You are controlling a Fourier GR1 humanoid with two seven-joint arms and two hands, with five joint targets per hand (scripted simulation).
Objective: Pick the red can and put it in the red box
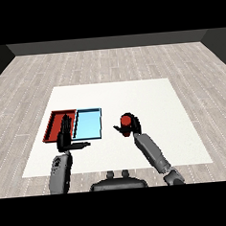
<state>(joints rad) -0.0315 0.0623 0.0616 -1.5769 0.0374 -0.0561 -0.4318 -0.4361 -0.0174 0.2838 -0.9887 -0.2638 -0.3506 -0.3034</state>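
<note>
The red can (126,120) stands upright to the right of the trays, about mid-table. My right hand (134,127) is curled round it from the right side, with the thumb showing at the can's left. The red tray (53,125) lies at the left of the table, side by side with the light blue tray (88,124). My left hand (65,137) is held up in front of the red tray's right part, fingers straight and thumb stuck out to the right; it holds nothing and hides part of the tray.
The white table (147,95) stretches wide behind and to the right of the can. Its near edge runs beneath both forearms. Grey wooden floor surrounds the table.
</note>
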